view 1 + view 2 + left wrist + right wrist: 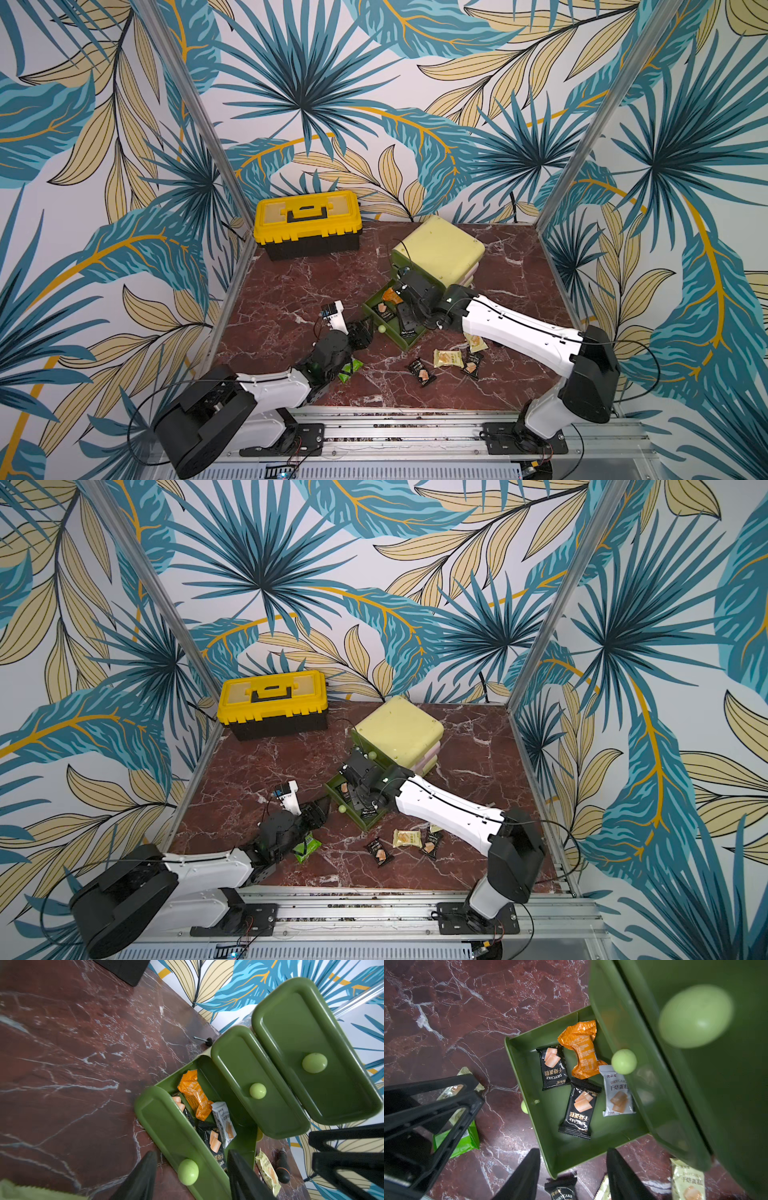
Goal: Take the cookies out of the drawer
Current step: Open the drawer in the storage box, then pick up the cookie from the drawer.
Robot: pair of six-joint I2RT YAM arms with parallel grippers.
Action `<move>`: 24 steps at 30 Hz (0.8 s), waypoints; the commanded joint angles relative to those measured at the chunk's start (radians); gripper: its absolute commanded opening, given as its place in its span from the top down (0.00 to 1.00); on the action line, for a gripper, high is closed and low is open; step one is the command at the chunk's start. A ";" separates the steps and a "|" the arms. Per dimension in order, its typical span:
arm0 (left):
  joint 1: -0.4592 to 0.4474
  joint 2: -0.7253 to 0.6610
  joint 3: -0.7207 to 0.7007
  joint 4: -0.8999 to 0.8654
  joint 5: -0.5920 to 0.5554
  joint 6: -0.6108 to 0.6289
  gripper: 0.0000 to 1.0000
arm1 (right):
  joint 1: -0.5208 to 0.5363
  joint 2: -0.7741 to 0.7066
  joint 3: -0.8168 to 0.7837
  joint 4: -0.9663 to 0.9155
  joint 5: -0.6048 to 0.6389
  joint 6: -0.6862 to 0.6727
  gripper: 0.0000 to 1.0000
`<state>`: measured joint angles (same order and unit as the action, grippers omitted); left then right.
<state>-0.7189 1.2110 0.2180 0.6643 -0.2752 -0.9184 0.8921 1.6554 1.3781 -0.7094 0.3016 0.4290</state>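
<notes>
The dark green drawer (409,341) stands pulled out from the bottom of the pale green drawer unit (440,249). In the drawer (527,1088) lie several cookies: two black packets (554,1068), an orange one (581,1049) and a white one (617,1093). My right gripper (573,1151) hovers open above the drawer's near corner, holding nothing. My left gripper (191,1153) is open in front of the drawer, its fingers still short of the light green knob (188,1172). More cookies lie on the table: a green packet (350,370), black ones (422,371) and pale yellow ones (448,358).
A yellow and black toolbox (307,226) stands at the back left of the red marble table (291,291). The two upper drawers (257,1084) are shut. A small black item (283,1167) lies by the unit. Aluminium posts and patterned walls close in the sides.
</notes>
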 commanded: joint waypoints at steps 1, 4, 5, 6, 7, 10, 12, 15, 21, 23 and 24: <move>0.014 -0.081 0.074 -0.319 -0.050 -0.082 0.38 | 0.004 0.082 0.051 -0.080 0.011 0.049 0.46; 0.027 -0.123 0.075 -0.370 -0.047 -0.109 0.38 | 0.004 0.144 0.075 -0.091 0.020 0.060 0.46; 0.032 -0.130 0.075 -0.383 -0.044 -0.113 0.38 | 0.004 0.165 0.087 -0.097 0.026 0.063 0.44; 0.039 -0.135 0.075 -0.392 -0.040 -0.117 0.37 | 0.004 0.185 0.099 -0.103 0.033 0.068 0.42; 0.043 -0.138 0.076 -0.398 -0.037 -0.118 0.37 | 0.005 0.197 0.108 -0.111 0.045 0.079 0.40; 0.062 -0.140 0.080 -0.409 -0.021 -0.122 0.37 | 0.005 0.232 0.120 -0.114 0.069 0.092 0.37; 0.070 -0.139 0.081 -0.409 -0.018 -0.123 0.37 | 0.002 0.257 0.129 -0.117 0.076 0.100 0.37; 0.079 -0.138 0.081 -0.407 -0.020 -0.128 0.38 | 0.002 0.284 0.130 -0.119 0.096 0.121 0.37; 0.085 -0.138 0.075 -0.400 -0.027 -0.140 0.37 | -0.012 0.310 0.141 -0.116 0.117 0.154 0.37; 0.087 -0.139 0.073 -0.399 -0.026 -0.139 0.37 | -0.017 0.321 0.144 -0.117 0.114 0.154 0.37; 0.088 -0.139 0.071 -0.397 -0.024 -0.139 0.38 | -0.022 0.327 0.145 -0.116 0.110 0.153 0.37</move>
<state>-0.6384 1.0824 0.2577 0.2779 -0.2951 -1.0523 0.8799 1.9633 1.5059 -0.7994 0.3923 0.5587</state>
